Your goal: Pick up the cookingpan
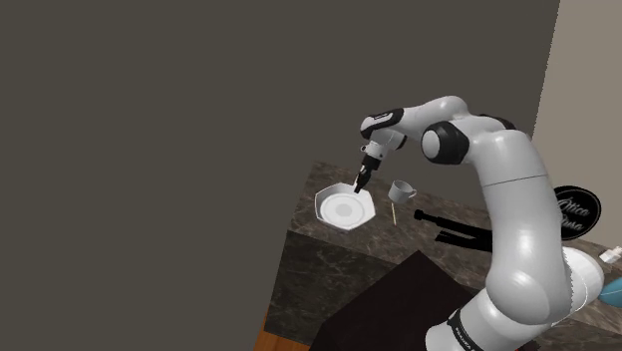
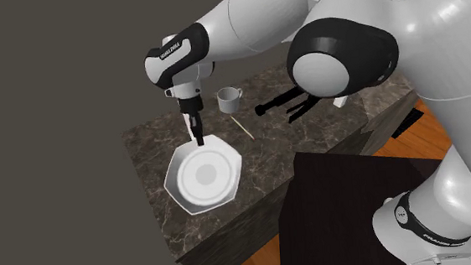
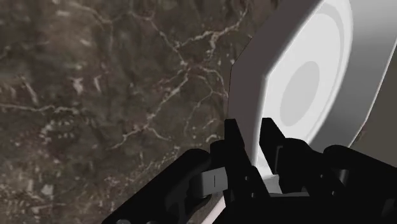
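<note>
The cooking pan (image 1: 344, 209) (image 2: 203, 178) (image 3: 305, 89) is white, shallow and six-sided, and it rests on the dark marble counter (image 2: 146, 145). My black gripper (image 1: 360, 184) (image 2: 197, 140) (image 3: 252, 137) points down onto the pan's rim on the side nearest the small cup. In the wrist view the two fingers straddle the rim wall, one inside and one outside, pressed against it. The pan's bottom still lies flat on the counter.
A small grey cup (image 1: 402, 188) (image 2: 229, 97) stands just beyond the pan, with a thin pale stick (image 2: 242, 125) beside it. A black long-handled utensil (image 1: 454, 227) (image 2: 295, 103) lies further along the counter. A grey wall borders the counter; the counter edge runs close to the pan.
</note>
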